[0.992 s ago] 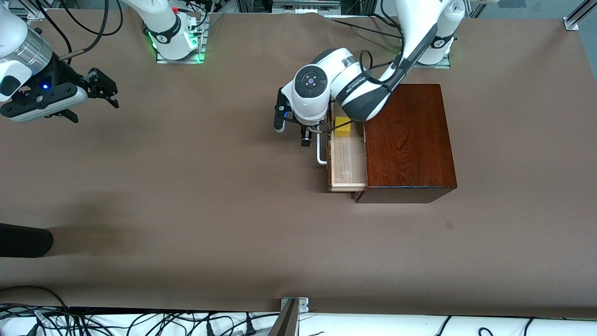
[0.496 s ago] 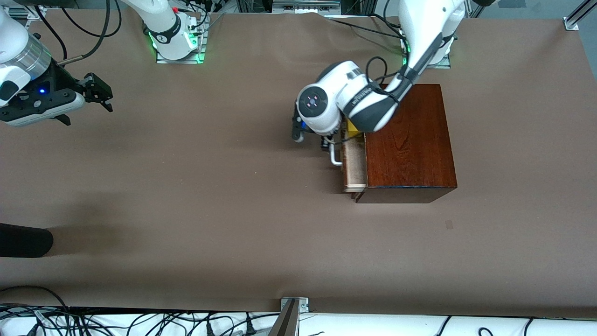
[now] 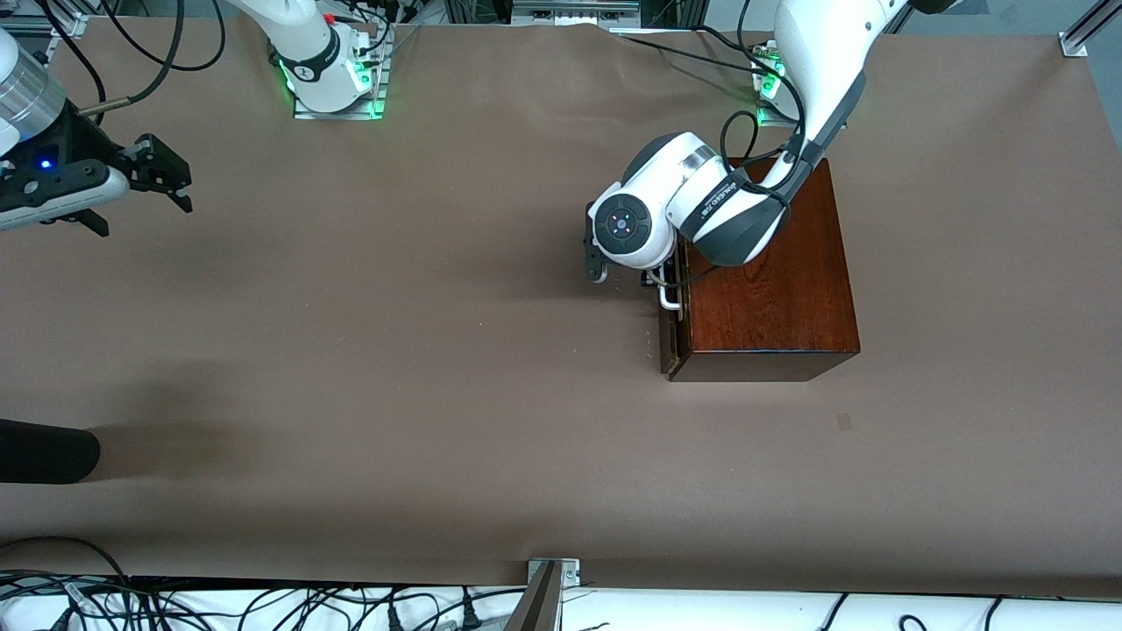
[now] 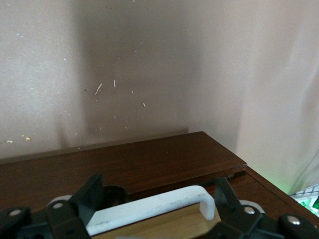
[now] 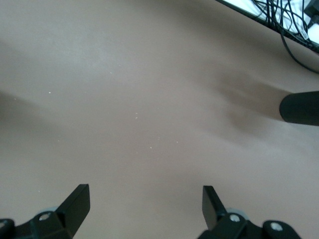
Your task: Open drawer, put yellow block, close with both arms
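Pushed shut since before, the drawer [image 3: 671, 329] sits flush in the box [image 3: 764, 279]; left gripper [image 4: 155, 201] spread around its handle [image 4: 154, 205]. Right gripper [image 5: 144, 200] waits, fingers spread, well apart from the box.

Both arms wear glossy white shells with grey-black joint bands. The left arm [image 3: 701, 210] shows a round dark grey cap with small coloured dots and a black cable looped along it. The right arm [image 3: 35, 166] carries a silver ring, a blue light, black cables, black fingers [image 5: 75, 204] with silver screws.
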Robot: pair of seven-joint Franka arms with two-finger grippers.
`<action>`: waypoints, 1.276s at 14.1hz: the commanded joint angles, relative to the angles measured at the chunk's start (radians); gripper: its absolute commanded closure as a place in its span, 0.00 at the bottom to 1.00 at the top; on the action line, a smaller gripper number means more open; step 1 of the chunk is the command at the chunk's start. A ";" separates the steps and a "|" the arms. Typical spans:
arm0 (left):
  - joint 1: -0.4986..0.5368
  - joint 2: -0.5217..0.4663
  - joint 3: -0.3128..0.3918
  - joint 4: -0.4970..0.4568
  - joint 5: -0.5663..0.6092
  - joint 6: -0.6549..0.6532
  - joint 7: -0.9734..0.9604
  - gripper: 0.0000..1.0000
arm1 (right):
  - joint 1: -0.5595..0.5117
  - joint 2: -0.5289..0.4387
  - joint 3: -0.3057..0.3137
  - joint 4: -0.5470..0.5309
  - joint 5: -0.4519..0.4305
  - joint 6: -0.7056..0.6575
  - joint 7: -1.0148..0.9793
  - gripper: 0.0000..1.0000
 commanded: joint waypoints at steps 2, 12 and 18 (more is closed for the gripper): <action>0.056 -0.146 0.005 0.005 0.001 -0.021 -0.045 0.00 | 0.008 0.024 0.001 0.026 0.029 -0.029 0.006 0.00; 0.216 -0.334 0.233 0.224 -0.080 -0.091 -0.179 0.00 | 0.008 0.023 0.001 0.025 0.101 -0.043 0.011 0.00; 0.231 -0.491 0.301 0.018 -0.096 0.006 -0.737 0.00 | 0.008 0.023 -0.002 0.025 0.089 -0.058 -0.003 0.00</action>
